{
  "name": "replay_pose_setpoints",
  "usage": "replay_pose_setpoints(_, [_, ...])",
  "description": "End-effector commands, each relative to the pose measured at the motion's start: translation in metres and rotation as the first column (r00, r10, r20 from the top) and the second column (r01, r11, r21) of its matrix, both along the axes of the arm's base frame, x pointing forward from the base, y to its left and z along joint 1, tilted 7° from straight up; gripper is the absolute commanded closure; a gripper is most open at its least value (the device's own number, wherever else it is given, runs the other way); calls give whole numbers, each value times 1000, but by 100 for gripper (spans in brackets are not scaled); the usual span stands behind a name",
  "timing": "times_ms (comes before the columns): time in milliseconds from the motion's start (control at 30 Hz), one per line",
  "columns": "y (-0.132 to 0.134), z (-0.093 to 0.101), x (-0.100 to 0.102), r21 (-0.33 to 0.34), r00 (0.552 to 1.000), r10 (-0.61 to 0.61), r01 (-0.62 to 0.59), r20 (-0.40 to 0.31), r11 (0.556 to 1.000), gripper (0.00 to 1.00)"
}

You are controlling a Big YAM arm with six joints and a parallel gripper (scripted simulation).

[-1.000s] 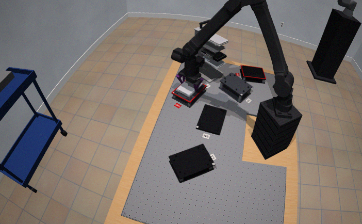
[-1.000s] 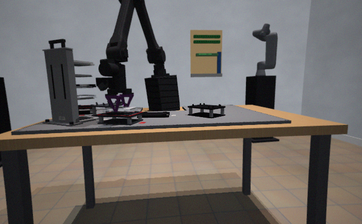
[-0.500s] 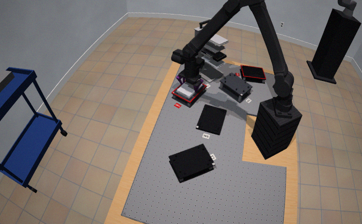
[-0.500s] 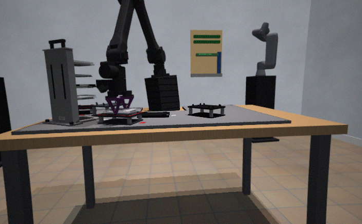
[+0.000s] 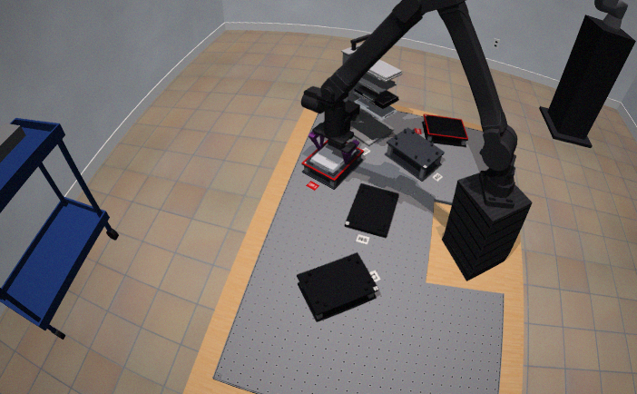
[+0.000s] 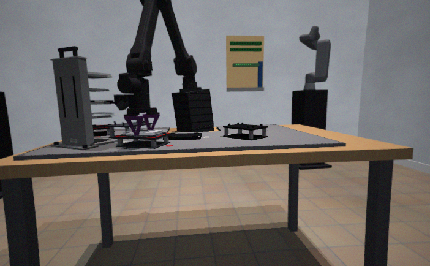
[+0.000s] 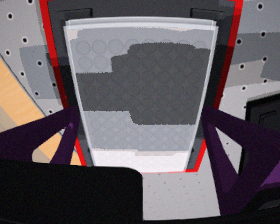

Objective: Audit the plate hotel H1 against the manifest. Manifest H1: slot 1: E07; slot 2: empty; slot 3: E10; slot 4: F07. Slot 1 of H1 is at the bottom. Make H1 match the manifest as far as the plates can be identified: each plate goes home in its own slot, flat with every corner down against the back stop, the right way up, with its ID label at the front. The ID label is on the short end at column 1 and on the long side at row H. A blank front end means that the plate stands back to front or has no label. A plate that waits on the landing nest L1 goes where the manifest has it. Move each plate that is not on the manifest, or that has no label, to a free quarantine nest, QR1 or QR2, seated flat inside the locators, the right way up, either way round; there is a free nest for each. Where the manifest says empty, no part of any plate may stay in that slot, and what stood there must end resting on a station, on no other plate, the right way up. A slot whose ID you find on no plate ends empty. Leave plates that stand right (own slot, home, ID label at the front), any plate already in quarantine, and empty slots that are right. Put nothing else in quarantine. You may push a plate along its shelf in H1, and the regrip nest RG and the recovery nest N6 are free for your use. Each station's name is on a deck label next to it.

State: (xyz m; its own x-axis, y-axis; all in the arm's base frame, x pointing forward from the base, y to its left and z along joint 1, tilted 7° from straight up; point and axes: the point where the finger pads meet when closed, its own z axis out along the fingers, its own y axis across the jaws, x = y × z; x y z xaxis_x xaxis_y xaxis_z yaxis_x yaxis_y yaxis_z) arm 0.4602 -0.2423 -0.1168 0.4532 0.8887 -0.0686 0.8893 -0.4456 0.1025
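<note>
End effector [image 5: 332, 151] wide open — straddling pale plate [image 7: 139, 90]

Off to the side, well away from the gripper, there's a blue cart [image 5: 42, 128], a tan wall poster [image 6: 244, 62], and a grey arm on a black pedestal [image 6: 309, 107].

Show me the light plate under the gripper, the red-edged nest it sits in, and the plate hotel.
light plate [image 7: 140, 83], wrist view, middle of its top face
red-edged nest [image 5: 311, 157], top view, left red border
plate hotel [image 6: 73, 98], exterior view, grey side panel
</note>
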Motion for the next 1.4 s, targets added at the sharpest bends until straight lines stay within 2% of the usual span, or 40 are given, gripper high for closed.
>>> replay_pose_setpoints(0, [-7, 12, 14, -17, 999, 1, 0, 33, 1000, 0])
replay_pose_setpoints(67, [-7, 12, 14, -17, 999, 1, 0, 33, 1000, 0])
replay_pose_setpoints(100, [-13, 29, 19, -26, 999, -1, 2, 52, 1000, 0])
replay_pose_setpoints(267, [0, 37, 6, -12, 1000, 0, 1, 26, 1000, 0])
replay_pose_setpoints(467, [7, 57, 6, -12, 1000, 2, -1, 26, 1000, 0])
replay_pose_setpoints(533, [7, 57, 6, -12, 1000, 2, -1, 26, 1000, 0])
replay_pose_setpoints(567, [7, 39, -4, 7, 1000, -6, 6, -13, 1000, 0])
replay_pose_setpoints(600, [7, 42, -5, 7, 1000, -7, 7, -13, 1000, 0])
replay_pose_setpoints(633, [5, 62, 1, -8, 1000, -6, 7, 18, 1000, 0])
replay_pose_setpoints(733, [2, 84, 14, -23, 999, -1, 2, 48, 1000, 0])
replay_pose_setpoints(833, [3, 95, 17, -25, 999, 1, 1, 54, 1000, 0])
replay_pose_setpoints(867, [4, 88, -2, -13, 1000, -2, 3, 25, 1000, 0])
replay_pose_setpoints(967, [5, 98, 1, -16, 999, -2, 3, 32, 1000, 0])
replay_pose_setpoints(1000, [7, 89, 0, -6, 1000, -2, 2, 13, 1000, 0])
replay_pose_setpoints(1100, [8, 89, 0, -5, 1000, -3, 3, 10, 1000, 0])
replay_pose_setpoints(1133, [7, 97, 4, -10, 1000, -2, 3, 20, 1000, 0])
replay_pose_setpoints(1167, [5, 115, 11, -24, 999, -1, 2, 52, 1000, 0])
replay_pose_setpoints(1267, [3, 130, 18, -32, 998, 2, 1, 68, 999, 0])
replay_pose_setpoints(1367, [2, 138, 16, -32, 998, -3, 5, 68, 999, 0])
